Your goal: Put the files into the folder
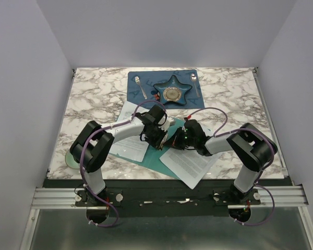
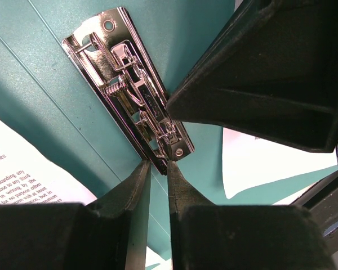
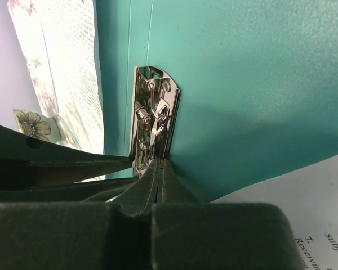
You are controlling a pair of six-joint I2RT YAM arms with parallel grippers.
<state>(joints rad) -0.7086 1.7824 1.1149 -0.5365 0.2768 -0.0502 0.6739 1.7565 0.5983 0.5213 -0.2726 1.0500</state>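
Note:
The teal folder (image 1: 155, 159) lies open on the marble table, its silver clip (image 2: 127, 84) at the spine; the clip also shows in the right wrist view (image 3: 155, 115). White printed files lie on it at left (image 1: 130, 147) and at right (image 1: 190, 164). Both grippers meet over the spine. My left gripper (image 2: 159, 166) is nearly closed, its tips nipping the near end of the clip. My right gripper (image 3: 158, 163) is shut, its tips pressed against the clip's near end; whether it holds any metal is hidden. The right gripper fills the upper right of the left wrist view (image 2: 259, 73).
A dark blue placemat (image 1: 161, 88) at the back carries a star dish (image 1: 172, 92), a fork (image 1: 140, 86) and a spoon (image 1: 195, 82). Another sheet (image 1: 126, 110) lies behind the left arm. A pale round object (image 1: 73, 159) sits at the left front edge.

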